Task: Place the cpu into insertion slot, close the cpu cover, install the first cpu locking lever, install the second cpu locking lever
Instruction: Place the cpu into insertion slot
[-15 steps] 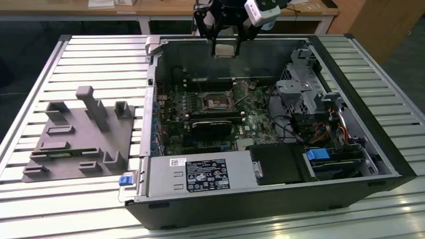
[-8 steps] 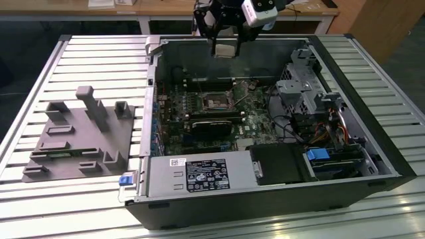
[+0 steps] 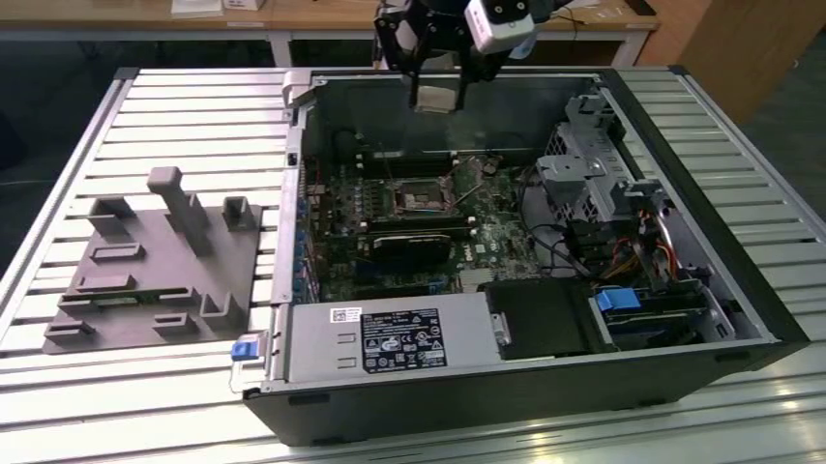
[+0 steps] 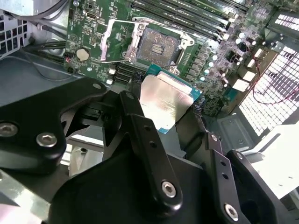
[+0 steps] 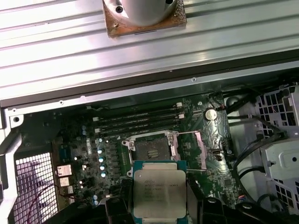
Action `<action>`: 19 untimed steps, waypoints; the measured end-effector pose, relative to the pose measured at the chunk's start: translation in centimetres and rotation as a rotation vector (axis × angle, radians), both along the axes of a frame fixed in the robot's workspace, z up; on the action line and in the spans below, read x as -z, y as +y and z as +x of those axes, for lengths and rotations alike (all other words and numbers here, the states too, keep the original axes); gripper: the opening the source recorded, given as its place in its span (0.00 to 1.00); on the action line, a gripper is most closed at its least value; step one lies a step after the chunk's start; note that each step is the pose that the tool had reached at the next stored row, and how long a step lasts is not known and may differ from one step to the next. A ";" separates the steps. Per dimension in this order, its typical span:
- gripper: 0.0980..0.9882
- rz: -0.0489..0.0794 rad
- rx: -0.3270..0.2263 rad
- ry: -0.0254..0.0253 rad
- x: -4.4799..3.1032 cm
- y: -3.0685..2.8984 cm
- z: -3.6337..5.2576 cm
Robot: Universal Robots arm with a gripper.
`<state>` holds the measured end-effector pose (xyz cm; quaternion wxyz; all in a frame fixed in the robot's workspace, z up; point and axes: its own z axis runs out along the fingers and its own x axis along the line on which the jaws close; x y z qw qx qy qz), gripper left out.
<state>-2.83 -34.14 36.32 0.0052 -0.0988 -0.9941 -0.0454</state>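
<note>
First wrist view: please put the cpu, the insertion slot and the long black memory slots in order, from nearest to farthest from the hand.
1. The cpu, held in the hand itself.
2. The insertion slot, uncovered on the green board, just beyond the cpu.
3. The memory slots, beyond the insertion slot, nearer the case wall.

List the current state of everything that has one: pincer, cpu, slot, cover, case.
pincer: shut on the cpu, above the motherboard.
cpu: held in the air by its edges, not yet seated.
insertion slot: empty and uncovered.
cpu cover: swung open beside the slot.
computer case: lying on its side, interior open to view.
</note>
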 end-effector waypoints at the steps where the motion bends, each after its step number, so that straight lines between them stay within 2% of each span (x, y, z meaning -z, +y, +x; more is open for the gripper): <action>1: 0.50 0.000 0.003 0.0000 0.00 0.00 -0.07; 10: 0.50 0.000 0.017 0.0001 0.02 0.00 -0.45; 19: 0.50 0.000 0.046 0.0001 0.03 0.00 -0.47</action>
